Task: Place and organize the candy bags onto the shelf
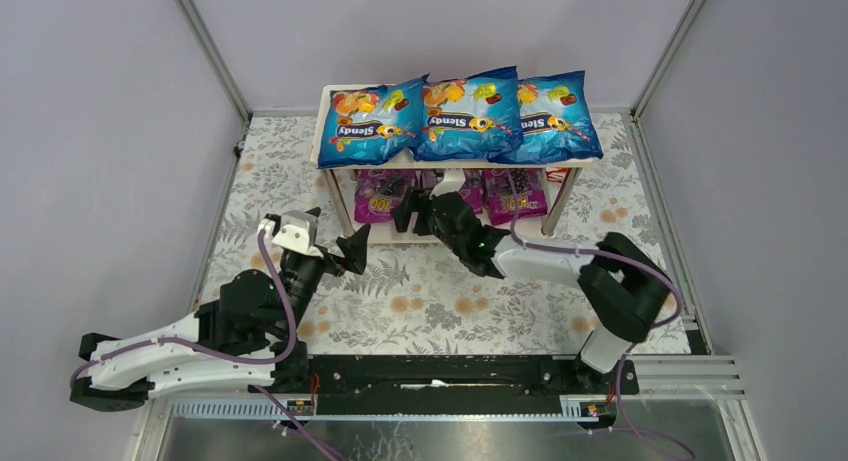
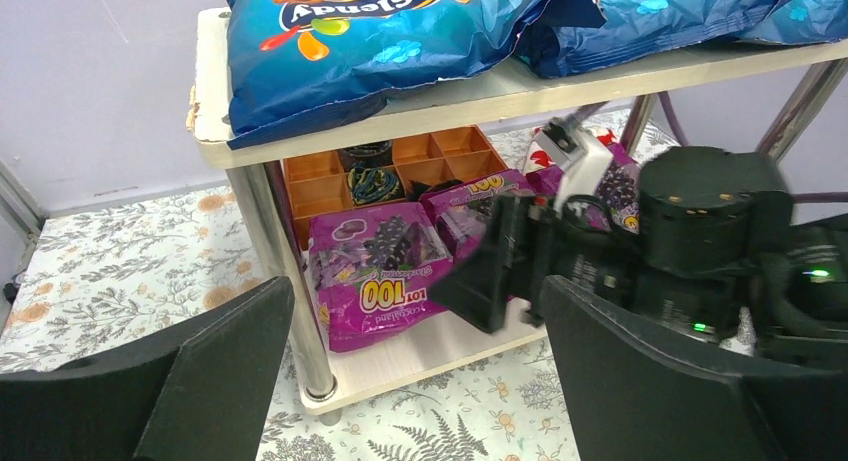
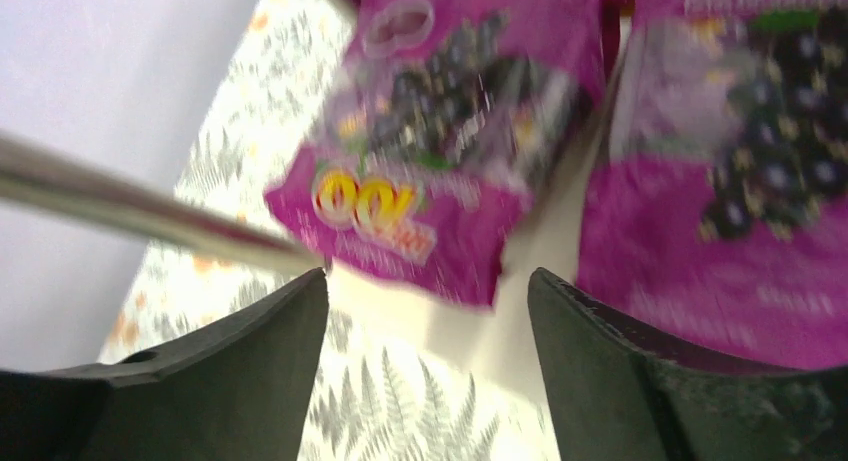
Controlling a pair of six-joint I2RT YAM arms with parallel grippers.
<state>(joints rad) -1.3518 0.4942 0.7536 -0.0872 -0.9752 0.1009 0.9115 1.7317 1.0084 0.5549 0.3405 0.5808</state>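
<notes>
Three blue candy bags [image 1: 375,121] [image 1: 470,111] [image 1: 555,116] lie side by side on the shelf's top board [image 1: 322,111]. Magenta candy bags [image 1: 383,194] [image 1: 515,191] lie on the lower board [image 2: 420,351]. My right gripper [image 1: 410,213] partly hides the middle one [image 2: 470,196]. It hangs open at the lower board's front edge, and the right wrist view shows nothing between its fingers [image 3: 428,311], with one magenta bag [image 3: 440,131] just ahead and another [image 3: 740,181] to the right. My left gripper [image 1: 355,249] is open and empty over the cloth in front of the shelf's left post [image 2: 290,281].
An orange divided tray [image 2: 320,181] sits at the back of the lower tier. A red-and-white item [image 1: 560,173] shows under the top board at the right. A floral cloth [image 1: 430,301] covers the table, and grey walls enclose it on three sides.
</notes>
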